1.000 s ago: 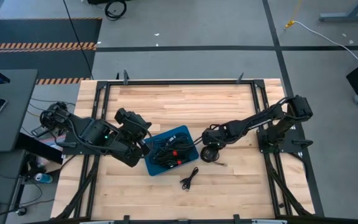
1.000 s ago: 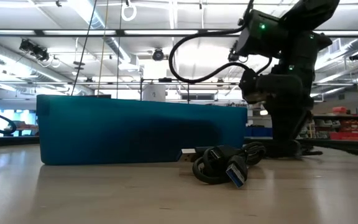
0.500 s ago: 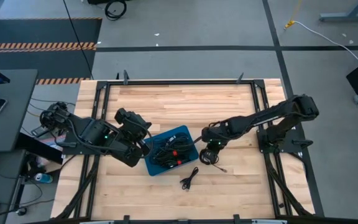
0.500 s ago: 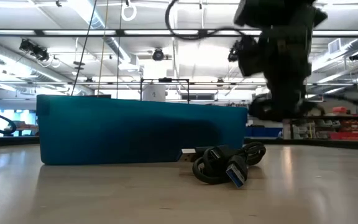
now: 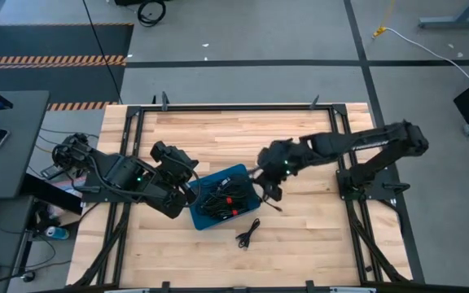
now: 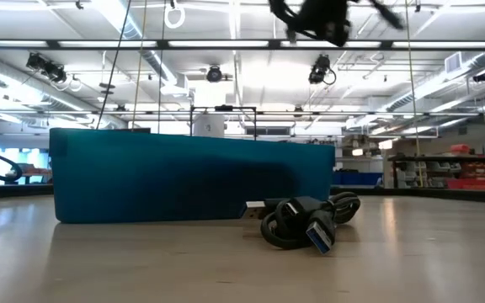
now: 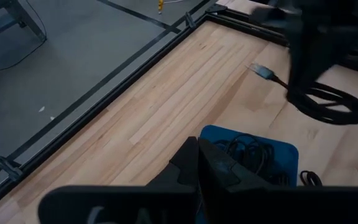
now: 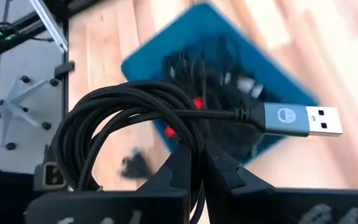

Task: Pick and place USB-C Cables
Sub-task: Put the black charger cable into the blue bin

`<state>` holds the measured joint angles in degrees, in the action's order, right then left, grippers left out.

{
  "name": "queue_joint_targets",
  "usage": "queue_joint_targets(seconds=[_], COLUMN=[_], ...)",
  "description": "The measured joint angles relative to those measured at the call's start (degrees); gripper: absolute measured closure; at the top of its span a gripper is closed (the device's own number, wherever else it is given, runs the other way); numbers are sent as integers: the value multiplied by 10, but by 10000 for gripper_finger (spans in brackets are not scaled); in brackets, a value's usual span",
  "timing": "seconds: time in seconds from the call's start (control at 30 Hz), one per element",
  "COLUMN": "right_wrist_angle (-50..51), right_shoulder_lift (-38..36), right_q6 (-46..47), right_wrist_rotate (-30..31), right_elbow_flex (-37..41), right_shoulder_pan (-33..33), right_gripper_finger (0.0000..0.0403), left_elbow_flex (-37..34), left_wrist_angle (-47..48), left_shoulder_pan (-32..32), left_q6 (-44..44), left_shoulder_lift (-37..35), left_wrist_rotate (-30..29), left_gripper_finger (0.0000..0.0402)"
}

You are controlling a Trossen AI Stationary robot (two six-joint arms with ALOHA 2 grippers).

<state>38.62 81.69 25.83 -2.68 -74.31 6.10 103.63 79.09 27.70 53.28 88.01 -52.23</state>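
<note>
We see right claw (image 5: 269, 191) raised above worktop (image 5: 218, 134), just beside right edge of blue tray (image 5: 236, 172), fingers clamped on coiled black cable (image 8: 135, 134). Braided coil hangs across claw; grey plug with silver tip juts sideways. More black cables (image 5: 221, 199), some with red ties, lie heaped in tray. One small coil (image 5: 247, 234) rests on worktop near tray's front. Left claw (image 5: 187, 193) waits at tray's left edge; it is shut.
</note>
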Motion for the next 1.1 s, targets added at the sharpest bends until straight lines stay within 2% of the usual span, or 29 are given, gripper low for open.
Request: queue_joint_targets(seconds=[0.13,0.3,0.57,0.83,1.1], right_wrist_angle=[19,34,39,34,34], right_shoulder_lift=[36,105,207,292,358], right_q6=[-67,-143,-236,-288,-319], right_wrist_rotate=[-7,-46,-94,-95,-75], right_elbow_flex=[-67,-129,-169,-198,-275], right_shoulder_pan=[-24,-49,-60,-62,-64], right_gripper_finger=[382,383,383,383,383], left_elbow_flex=[0,0,0,0,0], left_wrist_angle=[0,0,0,0,0], left_shoulder_pan=[0,0,0,0,0], left_q6=[0,-1,-1,-1,-1], left_shoulder_lift=[0,0,0,0,0], left_wrist_rotate=[0,0,0,0,0], left_gripper_finger=[397,397,397,397,397])
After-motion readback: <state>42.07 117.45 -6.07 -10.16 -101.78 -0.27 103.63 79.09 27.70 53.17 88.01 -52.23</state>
